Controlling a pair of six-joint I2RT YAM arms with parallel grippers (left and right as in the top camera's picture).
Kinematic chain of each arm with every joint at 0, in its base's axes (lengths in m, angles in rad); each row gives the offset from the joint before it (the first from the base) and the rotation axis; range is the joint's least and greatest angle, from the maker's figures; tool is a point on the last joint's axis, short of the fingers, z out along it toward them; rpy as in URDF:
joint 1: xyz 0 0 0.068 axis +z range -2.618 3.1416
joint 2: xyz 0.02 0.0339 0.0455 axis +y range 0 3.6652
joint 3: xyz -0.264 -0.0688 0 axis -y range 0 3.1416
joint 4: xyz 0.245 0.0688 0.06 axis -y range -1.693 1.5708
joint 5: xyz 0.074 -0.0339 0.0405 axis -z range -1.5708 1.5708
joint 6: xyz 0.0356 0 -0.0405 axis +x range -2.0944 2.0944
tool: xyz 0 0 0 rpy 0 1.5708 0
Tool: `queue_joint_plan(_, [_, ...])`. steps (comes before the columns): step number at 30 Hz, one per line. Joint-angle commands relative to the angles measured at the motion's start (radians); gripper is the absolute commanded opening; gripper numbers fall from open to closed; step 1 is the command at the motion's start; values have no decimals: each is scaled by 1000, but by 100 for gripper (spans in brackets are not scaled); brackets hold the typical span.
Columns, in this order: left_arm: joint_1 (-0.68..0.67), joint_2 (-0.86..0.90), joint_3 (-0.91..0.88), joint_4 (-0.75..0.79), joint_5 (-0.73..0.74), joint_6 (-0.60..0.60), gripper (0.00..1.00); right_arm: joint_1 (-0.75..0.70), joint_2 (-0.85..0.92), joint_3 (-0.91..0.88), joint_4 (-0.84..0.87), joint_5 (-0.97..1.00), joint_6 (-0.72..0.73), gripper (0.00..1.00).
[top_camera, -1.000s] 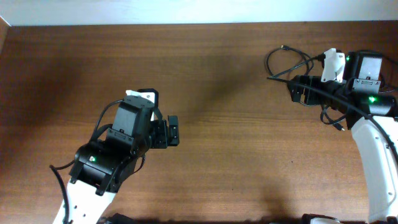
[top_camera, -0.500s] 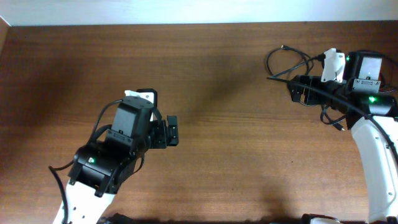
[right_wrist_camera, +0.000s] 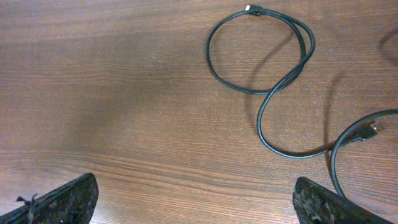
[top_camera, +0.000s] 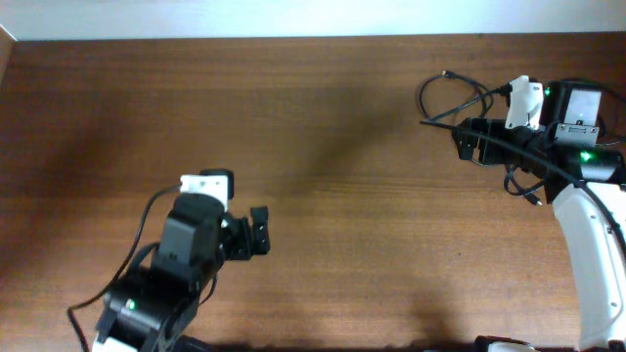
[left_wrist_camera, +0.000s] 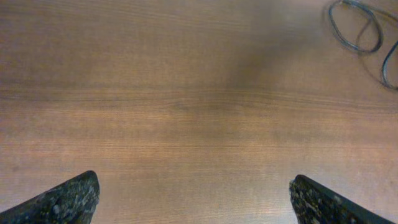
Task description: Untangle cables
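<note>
Cables point(right_wrist_camera: 281, 83) lie looped on the surface point(right_wrist_camera: 124, 93), held by nothing. Left gripper point(left_wrist_camera: 196, 196) and right gripper point(right_wrist_camera: 199, 199) both stand wide apart, empty. Untangling looks hardly started.

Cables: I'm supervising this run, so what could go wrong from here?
Where the cables cross, the open right fingers might pinch both strands and tighten the loop.
The cables seem to run under the right arm, so lifting a strand could snag it there.
The left fingers are far off, leaving nothing to anchor the cables.
</note>
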Motion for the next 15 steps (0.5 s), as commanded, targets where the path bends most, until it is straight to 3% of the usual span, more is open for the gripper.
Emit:
queue_joint_plan(1, [20, -117, -103, 76, -18, 19, 99, 5, -16, 16, 1, 10, -10, 99])
queue_joint_plan(8, [20, -301, -256, 200, -18, 19, 99, 5, -16, 16, 2, 10, -10, 98])
queue_joint_plan(15, [20, -412, -317, 215, -14, 19, 99, 5, -16, 16, 2, 10, -10, 99])
